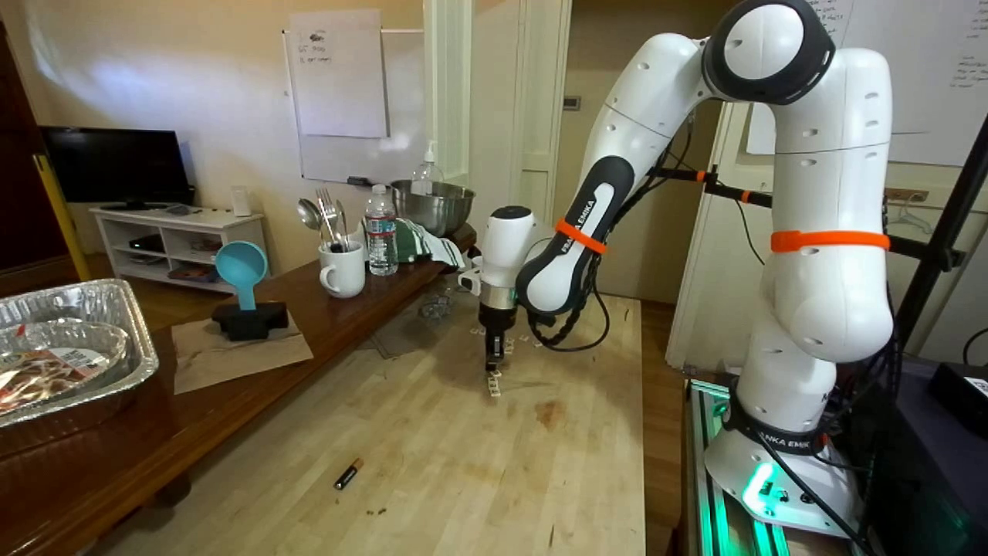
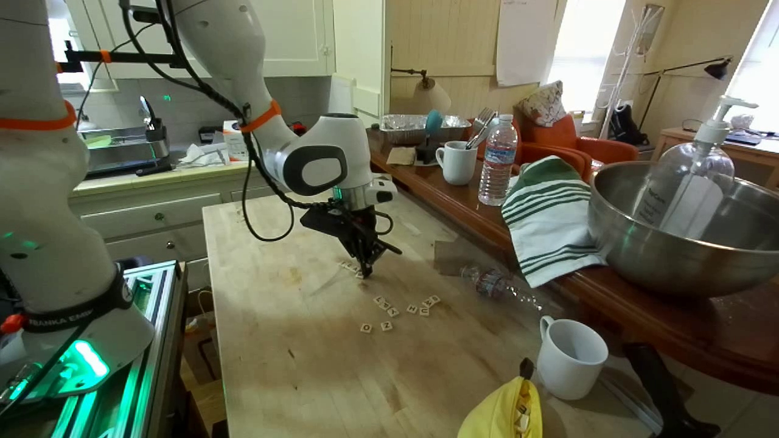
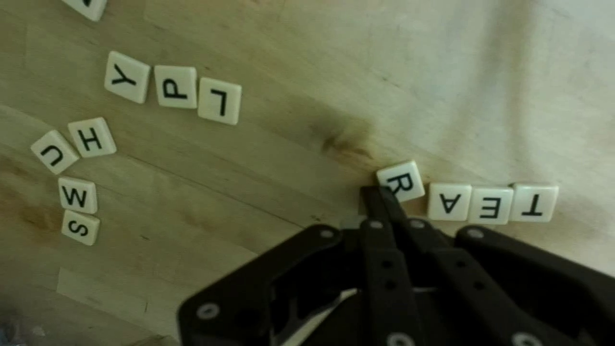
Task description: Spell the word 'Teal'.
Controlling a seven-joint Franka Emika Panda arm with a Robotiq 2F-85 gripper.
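Observation:
In the wrist view a row of white letter tiles reads T (image 3: 540, 197), E (image 3: 504, 204), A (image 3: 459, 197), upside down in the picture. An R tile (image 3: 411, 180) sits tilted beside the A, a small gap apart. My gripper (image 3: 378, 190) is shut, its fingertips together at the R tile and covering one corner of it; whether they touch it I cannot tell. Nothing shows between the fingers. The L tile (image 3: 230, 103) lies apart, up and left, beside P (image 3: 168, 77). In both exterior views the gripper (image 1: 494, 364) (image 2: 365, 272) is down at the table by the row.
Y (image 3: 127, 67), H (image 3: 98, 129), U (image 3: 53, 161) and several more tiles lie left in the wrist view. A battery (image 1: 348, 474), a clear bottle (image 2: 490, 283), a white mug (image 2: 569, 371) and a yellow pouch (image 2: 496, 413) are on the table (image 2: 292, 377). A brown counter (image 1: 216, 425) runs alongside.

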